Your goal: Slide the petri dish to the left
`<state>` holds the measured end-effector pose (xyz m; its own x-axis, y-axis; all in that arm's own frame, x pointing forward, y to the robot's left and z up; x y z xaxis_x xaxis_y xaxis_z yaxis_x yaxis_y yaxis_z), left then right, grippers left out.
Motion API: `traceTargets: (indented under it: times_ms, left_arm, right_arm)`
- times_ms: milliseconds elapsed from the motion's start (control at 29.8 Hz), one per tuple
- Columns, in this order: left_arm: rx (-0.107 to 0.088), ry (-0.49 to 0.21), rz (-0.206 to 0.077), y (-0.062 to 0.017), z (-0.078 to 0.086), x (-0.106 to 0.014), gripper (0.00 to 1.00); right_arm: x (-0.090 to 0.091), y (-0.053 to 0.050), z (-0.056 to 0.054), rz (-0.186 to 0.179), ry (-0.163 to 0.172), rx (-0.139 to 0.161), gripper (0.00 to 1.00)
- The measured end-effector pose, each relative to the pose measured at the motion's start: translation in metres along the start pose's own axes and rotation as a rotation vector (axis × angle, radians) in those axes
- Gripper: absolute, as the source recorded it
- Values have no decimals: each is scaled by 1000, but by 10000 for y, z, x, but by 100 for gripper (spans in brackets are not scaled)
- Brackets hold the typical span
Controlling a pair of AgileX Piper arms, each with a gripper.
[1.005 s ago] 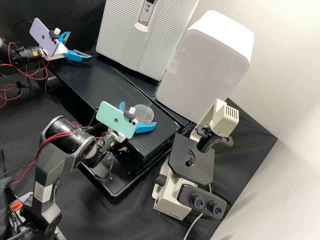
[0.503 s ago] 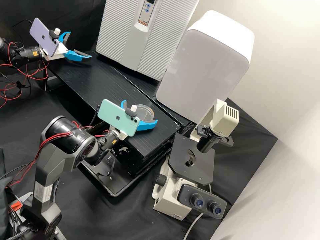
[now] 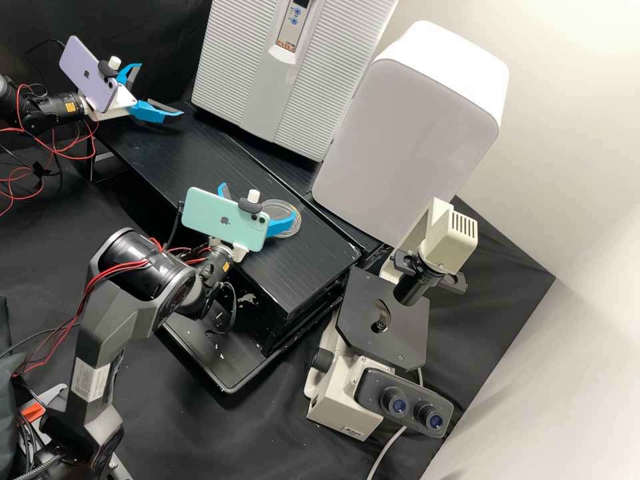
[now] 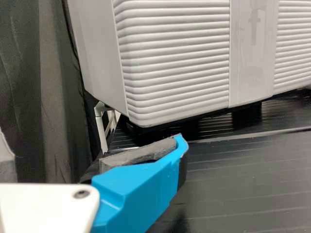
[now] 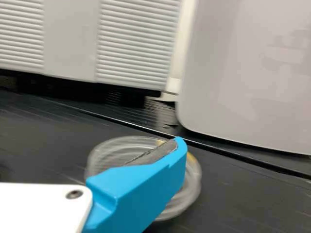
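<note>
High view puts the right tool [image 3: 267, 208] nearest, its fingers spread wide and holding nothing. The dish [image 3: 280, 207] lies flat on the surface [image 3: 200, 153], by the tool's finger on the 4 o'clock side. In the right wrist view this finger [image 5: 146, 179] crosses in front of the dish [image 5: 114, 153]; I cannot tell if they touch. I judge the push must go toward 10 o'clock, along the long axis of the surface, and the right arm is much the nearer one. The left tool [image 3: 160, 89] hangs far off at 10 o'clock, also wide, with nothing in it. Behind, at 12 o'clock, stands a ribbed unit [image 3: 293, 67]; at 2 o'clock, a white box [image 3: 413, 127].
</note>
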<state>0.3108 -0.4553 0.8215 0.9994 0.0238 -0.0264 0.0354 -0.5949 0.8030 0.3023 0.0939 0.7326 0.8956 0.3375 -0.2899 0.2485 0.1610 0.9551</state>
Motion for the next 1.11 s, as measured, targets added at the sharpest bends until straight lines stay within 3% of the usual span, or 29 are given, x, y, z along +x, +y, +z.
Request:
traceTargets:
  times_ms: [201,536,771,972,1106]
  left_arm:
    - [0,0,0,0,0,0,100]
    - [0,0,0,0,0,0,100]
    - [0,0,0,0,0,0,100]
    - [0,0,0,0,0,0,100]
    - [0,0,0,0,0,0,100]
  right_arm:
    - [10,-71,-71,-30,31,-7,100]
    - [-131,-154,-29,-17,-7,17,100]
    - [-349,3,-9,36,-25,15,100]
    - [-558,129,49,90,-44,32,100]
    - [-585,131,65,94,-48,39,100]
